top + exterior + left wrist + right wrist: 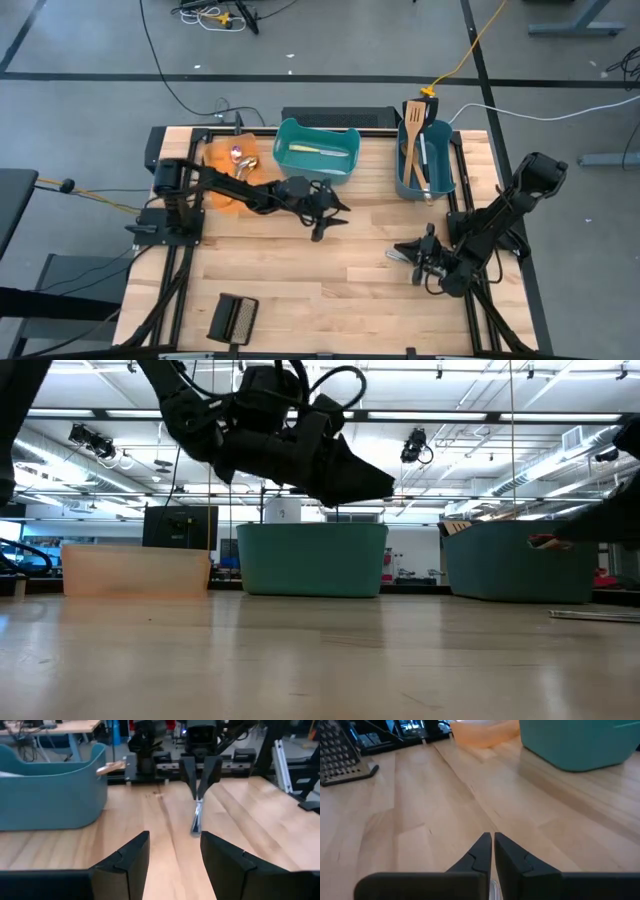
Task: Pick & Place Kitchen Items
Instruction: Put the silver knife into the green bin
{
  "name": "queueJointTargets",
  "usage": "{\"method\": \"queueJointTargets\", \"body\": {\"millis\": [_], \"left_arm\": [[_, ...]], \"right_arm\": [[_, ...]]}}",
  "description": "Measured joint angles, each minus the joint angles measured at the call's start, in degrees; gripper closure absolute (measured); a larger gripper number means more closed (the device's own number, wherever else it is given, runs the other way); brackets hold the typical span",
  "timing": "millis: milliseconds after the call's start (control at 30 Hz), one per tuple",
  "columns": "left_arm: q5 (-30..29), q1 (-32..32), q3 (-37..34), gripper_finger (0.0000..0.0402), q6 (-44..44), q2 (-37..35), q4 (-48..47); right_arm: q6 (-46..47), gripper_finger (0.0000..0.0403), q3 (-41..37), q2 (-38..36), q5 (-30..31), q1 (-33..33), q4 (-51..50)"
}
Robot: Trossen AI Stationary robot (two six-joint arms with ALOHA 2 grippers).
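Right pincer (408, 254) low over desk (330, 290) near right edge, fingers closed above silver table knife (196, 818) lying flat on wood. Left pincer (335, 215) raised at desk centre, fingers apart, empty, just in front of teal bin (316, 150).

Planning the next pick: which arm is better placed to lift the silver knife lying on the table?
Right: its end effector is low above the knife, closed; the left end effector hangs open, apart.

pale wood table (300, 270) with fine grain, satin; glossy metal knife (196, 817); smooth matt plastic bins (316, 152); matt black fingers (475, 855).
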Motion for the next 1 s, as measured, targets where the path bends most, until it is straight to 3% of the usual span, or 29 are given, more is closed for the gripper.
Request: {"method": "queueJointTargets", "body": {"millis": [167, 467, 1000], "left_arm": [[-0.05, -2.6, 5.63, 0.022, -0.8, 6.48, 1.53], [4.61, -4.52, 22.15, 0.022, 2.0, 18.61, -7.18], [6.23, -5.81, 33.75, 0.022, 2.76, 30.53, -7.5]], "right_arm": [[-2.38, 0.0371, 0.02, -2.97, -0.02, -1.26, -0.56], [-3.67, 0.0371, 0.07, -5.45, -0.63, -2.16, -1.36], [-4.59, 0.037, 0.07, -5.51, -0.56, -2.16, -0.93]]}}
